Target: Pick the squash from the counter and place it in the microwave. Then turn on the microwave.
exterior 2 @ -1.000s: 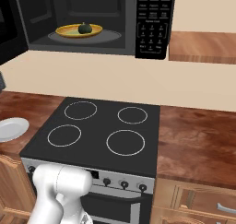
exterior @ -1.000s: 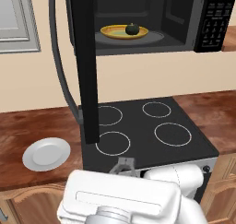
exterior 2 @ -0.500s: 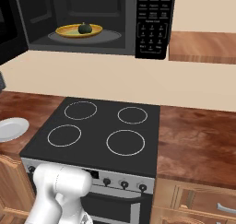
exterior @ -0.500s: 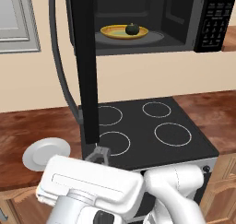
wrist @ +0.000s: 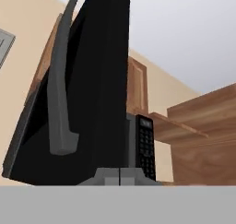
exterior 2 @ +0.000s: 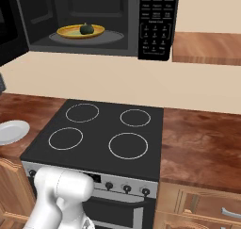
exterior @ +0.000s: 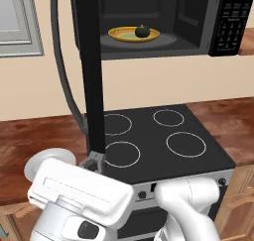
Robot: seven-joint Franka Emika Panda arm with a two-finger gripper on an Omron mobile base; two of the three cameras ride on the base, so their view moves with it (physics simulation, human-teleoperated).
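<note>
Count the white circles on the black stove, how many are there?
4, all on the stovetop: back left, back right, front left, front right. None looks hidden.

Kitchen: microwave [exterior 2: 94,20] hanging open above a stovetop [exterior 2: 101,134], wood counter [exterior 2: 200,145] and cabinets [exterior 2: 197,209] flanking it.

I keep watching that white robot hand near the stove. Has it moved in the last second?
Yes. In the left base view the hand, with its pincer, has swung left, from in front of the stove toward the white plate.
</note>
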